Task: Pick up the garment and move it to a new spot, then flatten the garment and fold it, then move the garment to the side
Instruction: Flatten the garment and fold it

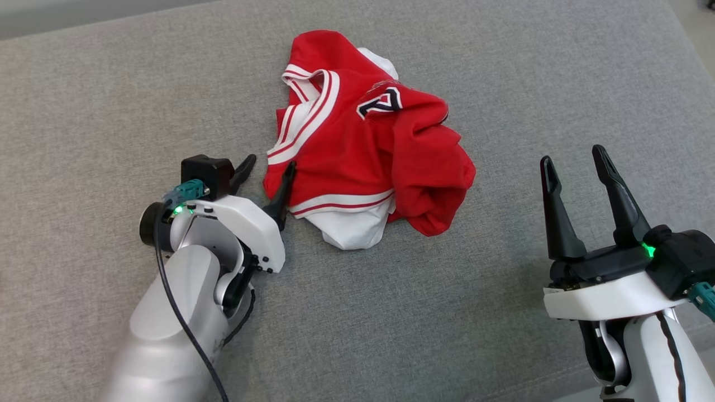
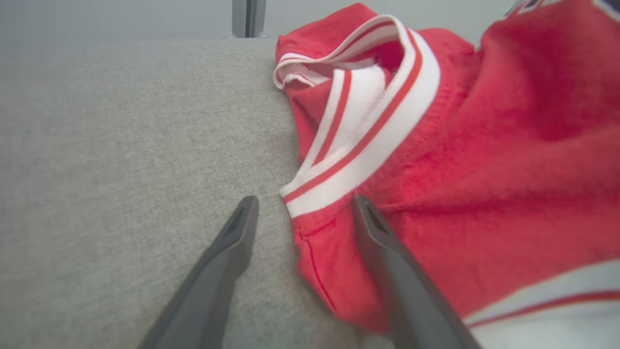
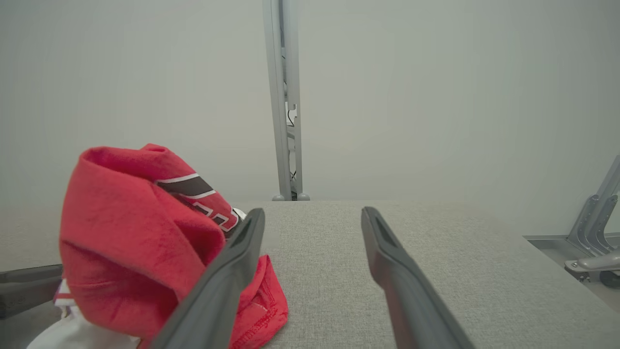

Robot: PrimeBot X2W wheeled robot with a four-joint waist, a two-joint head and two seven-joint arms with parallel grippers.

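Note:
A crumpled red garment [image 1: 363, 139] with white striped trim and a dark number patch lies bunched on the grey fabric surface [image 1: 111, 100]. My left gripper [image 1: 269, 166] is open at the garment's left edge, one finger on the red cloth and the other over the bare surface. In the left wrist view the garment [image 2: 460, 160] fills the right side and the open gripper [image 2: 304, 203] straddles its striped edge. My right gripper [image 1: 574, 156] stands open to the right of the garment, apart from it. The right wrist view has the garment [image 3: 140, 242] left of the open gripper [image 3: 312, 213].
The grey surface [image 3: 436, 271] stretches wide on all sides of the garment. A grey metal post [image 3: 283, 97] stands beyond the far edge, and a metal bracket [image 3: 593, 228] sits off the right edge.

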